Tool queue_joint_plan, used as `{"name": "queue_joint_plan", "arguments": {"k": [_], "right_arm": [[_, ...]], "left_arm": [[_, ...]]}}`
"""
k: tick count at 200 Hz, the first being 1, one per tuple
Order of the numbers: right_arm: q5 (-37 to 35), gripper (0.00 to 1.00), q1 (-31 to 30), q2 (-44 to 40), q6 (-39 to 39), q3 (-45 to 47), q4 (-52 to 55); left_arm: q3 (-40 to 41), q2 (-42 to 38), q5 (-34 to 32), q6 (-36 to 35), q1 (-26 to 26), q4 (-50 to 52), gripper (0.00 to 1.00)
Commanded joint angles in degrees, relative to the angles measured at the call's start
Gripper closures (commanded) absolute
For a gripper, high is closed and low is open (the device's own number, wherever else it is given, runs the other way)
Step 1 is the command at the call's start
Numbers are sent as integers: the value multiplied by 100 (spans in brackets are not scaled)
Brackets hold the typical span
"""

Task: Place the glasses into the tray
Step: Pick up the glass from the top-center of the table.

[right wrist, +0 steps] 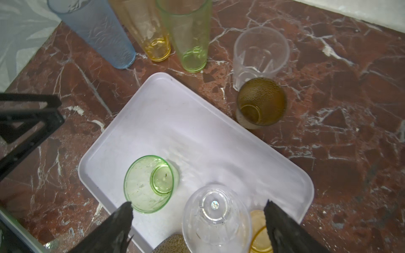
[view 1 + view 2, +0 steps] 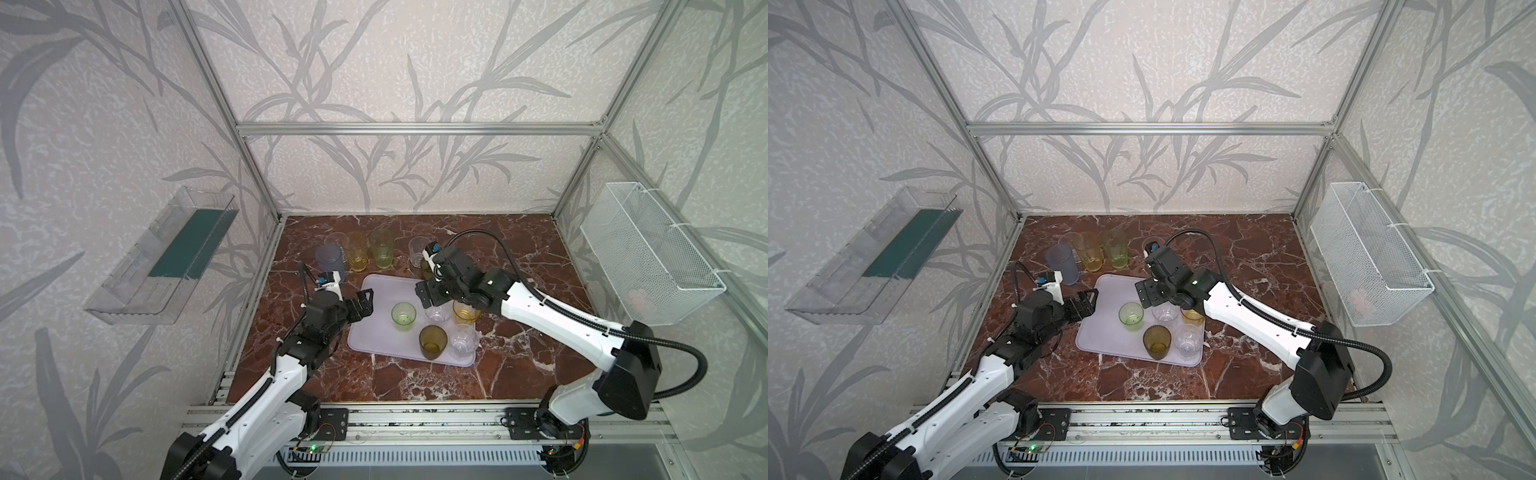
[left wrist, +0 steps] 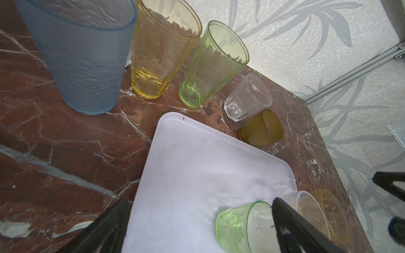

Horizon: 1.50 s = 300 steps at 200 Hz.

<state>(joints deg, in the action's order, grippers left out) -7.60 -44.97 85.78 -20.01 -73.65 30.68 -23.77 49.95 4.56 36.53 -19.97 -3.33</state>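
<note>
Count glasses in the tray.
5: short green glass leftmost; clear glass, yellow glass under right arm; amber glass, second clear glass at front of tray. None seems hidden.

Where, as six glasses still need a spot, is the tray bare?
The tray's far half is bare, from the short green glass to the rim by the tall pale-green glass. From that glass to the near right corner it is crowded: five glasses stand close. The marble table in front of the tray is also bare.
</note>
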Motion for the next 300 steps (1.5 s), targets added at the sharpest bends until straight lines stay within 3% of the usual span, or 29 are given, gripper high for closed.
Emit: {"name": "queue_joint_plan", "arguments": {"k": [1,55,142,205,245,300], "right_arm": [[251,7,419,-110,-351,54,-103],[809,7,993,491,-521,-337,-209],[732,7,1265,1382,-591,-899,-323],[879,10,1459,1733,-592,-1042,-326],[901,21,1457,1958,-540,-1103,-274],[990,48,1473,2207,-514,-1071,-308]], "left_arm": [[-240,39,220,126,-14,157,1],[-369,117,300,236,-167,81,1],[-553,602,268,-191,-315,-342,1],[-130,210,160,-278,-310,-659,1],[28,-38,-60,-300,-314,-655,1],[54,51,-105,-291,-314,-680,1]]}}
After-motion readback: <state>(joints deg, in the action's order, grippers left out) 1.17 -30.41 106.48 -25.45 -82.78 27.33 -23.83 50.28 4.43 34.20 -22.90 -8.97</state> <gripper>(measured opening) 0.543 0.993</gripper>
